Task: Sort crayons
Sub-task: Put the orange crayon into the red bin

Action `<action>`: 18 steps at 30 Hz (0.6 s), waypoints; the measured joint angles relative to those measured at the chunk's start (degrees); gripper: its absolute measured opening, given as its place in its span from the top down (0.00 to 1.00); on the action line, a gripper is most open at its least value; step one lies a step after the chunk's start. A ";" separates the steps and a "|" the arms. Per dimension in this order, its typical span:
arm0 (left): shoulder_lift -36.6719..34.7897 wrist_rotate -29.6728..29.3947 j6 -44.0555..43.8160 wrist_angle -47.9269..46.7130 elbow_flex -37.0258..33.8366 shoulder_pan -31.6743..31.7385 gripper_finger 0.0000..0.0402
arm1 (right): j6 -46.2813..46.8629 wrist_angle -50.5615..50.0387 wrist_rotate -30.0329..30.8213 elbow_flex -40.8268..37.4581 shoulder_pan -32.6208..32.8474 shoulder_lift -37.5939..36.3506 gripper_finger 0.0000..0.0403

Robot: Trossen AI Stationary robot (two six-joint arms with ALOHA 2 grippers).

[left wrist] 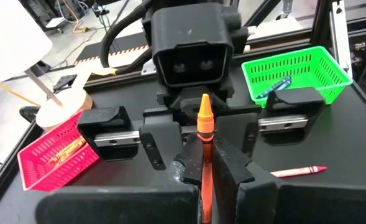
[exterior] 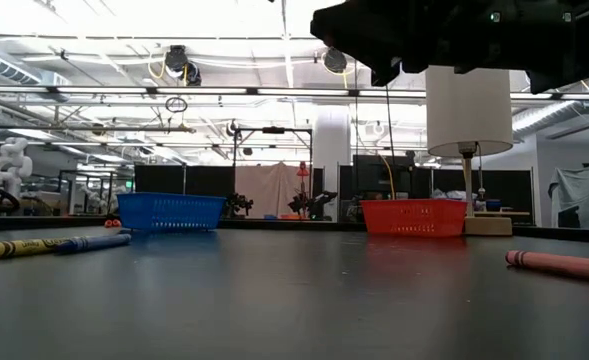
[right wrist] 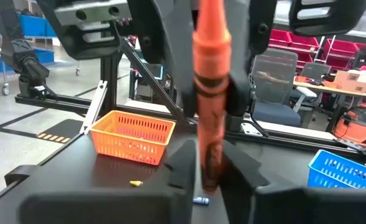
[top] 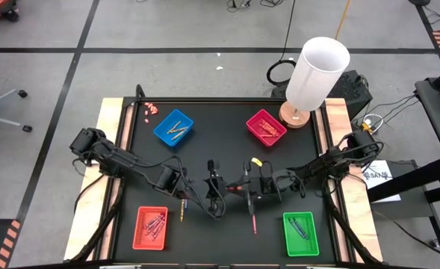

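Now your left claw [left wrist: 204,177] grips an orange crayon [left wrist: 204,155] upright above the bench [top: 220,131] middle; your right claw [right wrist: 210,171] faces it, closing around that crayon

I see an orange crayon [left wrist: 204,158] with a black band between my dark tools. The worktop [top: 220,127] is black. Trays: blue [top: 173,128], magenta [top: 266,127], red-orange [top: 150,227], green [top: 301,233]. A pink crayon [top: 254,222] lies loose, and the lampshade [top: 317,72] is white.

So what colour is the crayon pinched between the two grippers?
Orange crayon, clearest in the left wrist view.
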 joint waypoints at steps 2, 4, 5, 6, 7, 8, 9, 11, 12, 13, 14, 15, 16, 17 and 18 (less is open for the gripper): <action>0.00 -0.05 -0.72 -0.03 0.00 -0.13 0.97 | -0.41 -0.06 -0.01 0.00 -0.02 0.00 0.93; 0.00 -0.04 -1.43 -0.17 0.00 -0.22 0.97 | -0.54 -0.46 0.01 0.00 0.01 0.00 0.97; 0.00 -0.05 -1.47 -0.22 0.00 -0.29 0.97 | -0.54 -0.53 0.00 0.00 0.00 0.00 0.98; 0.00 -0.11 -1.47 -0.26 0.00 -0.34 0.97 | -0.56 -0.55 -0.02 0.00 0.00 0.00 0.98; 0.00 -0.11 -1.49 -0.24 0.00 -0.40 0.97 | -0.54 -0.53 0.00 0.00 0.00 0.00 0.98; 0.00 -0.15 -1.51 -0.22 0.00 -0.54 0.97 | -0.52 -0.55 0.00 0.00 0.00 0.00 0.97; 0.00 -0.33 -1.69 -0.23 0.00 -0.66 0.97 | -0.53 -0.57 -0.02 0.00 0.00 0.00 0.96; 0.00 -0.38 -2.82 -0.26 0.00 -0.88 0.95 | -0.52 -0.73 -0.08 0.00 0.02 0.00 0.96; 0.00 -0.45 -2.86 -0.26 0.00 -1.00 0.94 | -0.53 -0.74 -0.08 0.00 0.02 0.00 0.96; 0.00 -0.61 -2.83 -0.32 0.00 -1.17 0.92 | -0.52 -0.85 -0.07 0.00 0.02 0.00 0.96; 0.00 -0.83 -2.73 -0.49 0.00 -1.47 0.90 | -0.51 -0.99 -0.08 0.00 0.02 0.00 0.97; 0.00 -1.15 -2.73 -0.78 0.00 -1.83 0.87 | -0.54 -1.24 -0.11 0.00 0.02 0.00 0.97; 0.00 -1.62 -2.76 -0.92 0.00 -2.20 0.84 | -0.54 -1.52 -0.09 0.00 0.02 0.00 0.97; 0.00 -2.39 -2.91 -1.00 0.00 -2.60 0.80 | -0.52 -1.58 -0.08 0.00 0.02 0.00 0.98; 0.00 -3.27 -2.91 -1.00 0.00 -3.05 0.77 | -0.51 -1.69 -0.03 0.00 0.00 0.00 0.98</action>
